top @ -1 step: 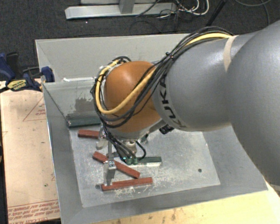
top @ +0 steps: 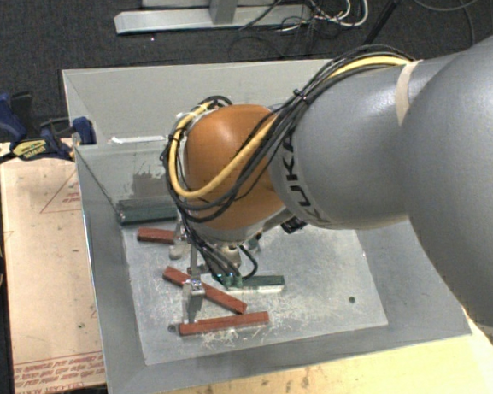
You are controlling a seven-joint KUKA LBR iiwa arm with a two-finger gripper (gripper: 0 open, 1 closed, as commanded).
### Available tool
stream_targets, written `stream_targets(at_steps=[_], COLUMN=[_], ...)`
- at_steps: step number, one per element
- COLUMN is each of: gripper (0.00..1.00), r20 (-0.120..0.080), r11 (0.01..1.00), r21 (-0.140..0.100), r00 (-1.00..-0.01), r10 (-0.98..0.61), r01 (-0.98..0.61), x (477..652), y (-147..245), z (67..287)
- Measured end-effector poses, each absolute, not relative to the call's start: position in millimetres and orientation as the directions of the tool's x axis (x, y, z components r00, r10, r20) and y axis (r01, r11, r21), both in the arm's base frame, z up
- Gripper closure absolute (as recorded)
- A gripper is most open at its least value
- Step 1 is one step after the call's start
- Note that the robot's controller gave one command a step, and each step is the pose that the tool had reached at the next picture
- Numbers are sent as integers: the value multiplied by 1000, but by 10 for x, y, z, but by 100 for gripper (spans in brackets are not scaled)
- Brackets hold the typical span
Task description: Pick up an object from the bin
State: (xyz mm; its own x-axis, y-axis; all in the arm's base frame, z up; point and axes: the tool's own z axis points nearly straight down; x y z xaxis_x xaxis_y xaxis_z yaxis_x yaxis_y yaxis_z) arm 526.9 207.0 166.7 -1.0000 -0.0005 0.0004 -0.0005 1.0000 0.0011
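- nearest you, a long red-brown strip (top: 223,323) lies flat along the front of the bin (top: 333,300) floor.
- just behind it, a red-brown stick (top: 227,302) about as long lies slantwise. the gripper (top: 197,284) is low over that stick's left end, close beside a third red-brown piece (top: 177,276).
- you cannot tell whether the gripper is open or closed, because the orange cover (top: 216,143) hides most of it. nothing looks held.
- a thin green strip (top: 267,279) lies just to the view's right of the gripper.
- farther back lies another red-brown piece (top: 155,235), then a dark grey bar (top: 147,212) near the back wall.
- the step in hand seems to be settling onto the slanted stick, with the grasp not yet made.
- the next move calls for closing squarely across one stick, then lifting straight up, since its neighbours crowd close.
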Motion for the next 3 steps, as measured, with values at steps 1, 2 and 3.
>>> stream_targets(at_steps=[1, 2, 3], gripper=[100, 100, 100], r20=[-12, -12, -2], r11=[1000, 1000, 999], r21=[7, 7, 2], r00=[-1000, -1000, -999], r10=[29, 29, 50], r01=[29, 29, 50], x=[5115, 5115, 4965], y=[1797, 1797, 1767], z=[767, 767, 2152])
